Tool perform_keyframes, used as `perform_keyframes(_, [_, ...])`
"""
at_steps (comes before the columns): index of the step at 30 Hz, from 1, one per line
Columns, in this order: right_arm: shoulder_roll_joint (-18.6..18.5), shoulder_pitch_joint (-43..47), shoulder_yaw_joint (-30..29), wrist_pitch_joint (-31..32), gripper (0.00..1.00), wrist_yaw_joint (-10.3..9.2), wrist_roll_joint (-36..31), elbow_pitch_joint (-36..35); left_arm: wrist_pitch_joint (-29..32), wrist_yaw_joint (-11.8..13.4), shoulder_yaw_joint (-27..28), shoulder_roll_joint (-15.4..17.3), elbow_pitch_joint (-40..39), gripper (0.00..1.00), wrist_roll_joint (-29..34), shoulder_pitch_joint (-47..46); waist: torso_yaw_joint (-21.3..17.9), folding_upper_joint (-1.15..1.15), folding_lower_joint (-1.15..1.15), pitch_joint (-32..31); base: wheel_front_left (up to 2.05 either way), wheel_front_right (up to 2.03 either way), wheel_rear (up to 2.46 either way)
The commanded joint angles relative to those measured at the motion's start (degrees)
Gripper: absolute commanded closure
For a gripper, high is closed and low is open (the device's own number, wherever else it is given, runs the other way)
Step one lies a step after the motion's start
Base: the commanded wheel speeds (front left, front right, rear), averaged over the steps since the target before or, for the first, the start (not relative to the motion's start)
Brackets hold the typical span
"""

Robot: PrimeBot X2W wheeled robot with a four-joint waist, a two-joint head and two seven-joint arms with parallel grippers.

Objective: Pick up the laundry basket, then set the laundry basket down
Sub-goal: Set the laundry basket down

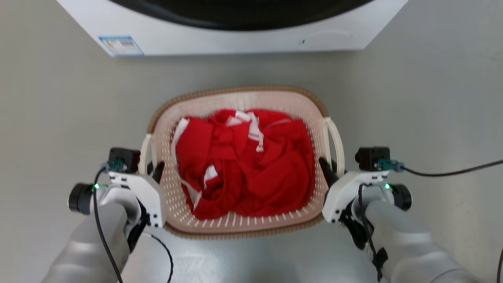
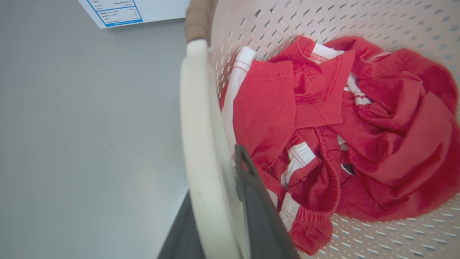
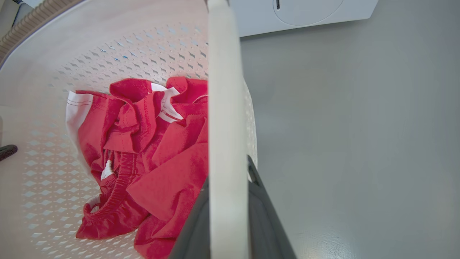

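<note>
- The laundry basket [image 1: 235, 103] sits in the middle of the head view, on or just above the grey floor [image 1: 432, 98], in front of the white washer [image 1: 235, 39]. I cannot tell whether its base touches the floor.
- It is cream and perforated, with a brown woven-look rim. It holds a crumpled heap of red clothing [image 1: 251, 165] with white stripes, which covers most of the bottom.
- A white left handle [image 1: 144, 151] and a white right handle [image 1: 337, 141] arch out from its two short sides.
- The left gripper [image 1: 154, 169] is closed narrow on the left handle. In the left wrist view one of its dark fingers [image 2: 258, 208] lies on the inner side of the handle bar [image 2: 201, 144] and the other on the outer side.
- The right gripper [image 1: 332, 168] clamps the right handle the same way. In the right wrist view the pale bar [image 3: 224, 108] runs between its two fingers [image 3: 266, 216].
- Both pale forearms come in from the bottom corners of the head view. A black cable [image 1: 452, 171] trails off to the right from the right wrist.
- The washer carries a blue-edged label [image 1: 121, 45] at its lower left corner.
</note>
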Motion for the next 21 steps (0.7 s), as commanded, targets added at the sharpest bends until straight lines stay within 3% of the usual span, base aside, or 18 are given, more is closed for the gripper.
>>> perform_keyframes(1, [-0.61,-0.27,-1.03,-1.10,1.00,0.50,-1.89,-0.61,-0.80,-0.53,1.27,4.07,-0.37,1.00,-0.06,-1.70,0.55,0.00,0.00,4.22,0.00,0.00,0.00])
perform_keyframes(9, [-0.61,-3.75,-11.51,-1.11,1.00,0.50,-11.27,-2.90,-1.55,-0.62,2.97,7.33,-5.12,1.00,-0.03,-4.98,1.74,0.00,0.00,11.26,0.00,0.00,0.00])
perform_keyframes(16, [-0.61,-3.20,-22.07,-1.11,1.00,0.50,-21.56,-9.01,-1.60,-0.63,8.31,10.79,-13.69,1.00,2.59,-5.85,1.88,0.00,0.00,17.74,0.00,0.00,0.00])
perform_keyframes(21, [-0.61,-1.91,-26.43,-1.11,1.00,0.50,-26.03,-12.91,-1.60,-0.63,11.19,11.74,-16.75,1.00,4.90,-5.55,2.08,0.00,0.00,21.24,0.00,0.00,0.00])
